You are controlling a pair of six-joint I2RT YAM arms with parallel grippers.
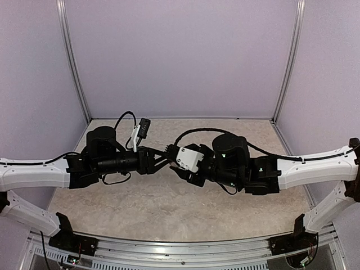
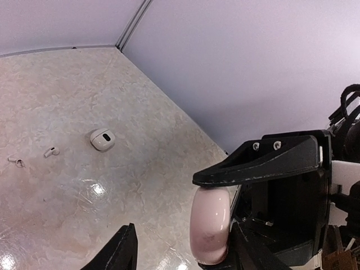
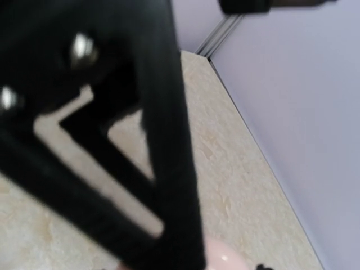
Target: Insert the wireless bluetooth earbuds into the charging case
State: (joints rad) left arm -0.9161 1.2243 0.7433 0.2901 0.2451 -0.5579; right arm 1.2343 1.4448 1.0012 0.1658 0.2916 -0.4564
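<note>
Earbuds number two: tiny white stemmed plastic earbuds (image 2: 52,151) lie near each other on the mottled beige table (image 2: 67,84), well apart from both pincers. One pale pinkish rounded object hangs in mid-air, clamped by the right gripper (image 1: 179,166), between the half-spread fingers of the left gripper (image 1: 160,157), with a gap showing. The charging case's contents cannot be told. The white case sits near the earbuds.

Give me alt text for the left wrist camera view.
Close up at right, a pale rounded object sits in the right arm's black jaws, above a beige table. Farther off lie the white charging case, an earbud and a second earbud.
</note>
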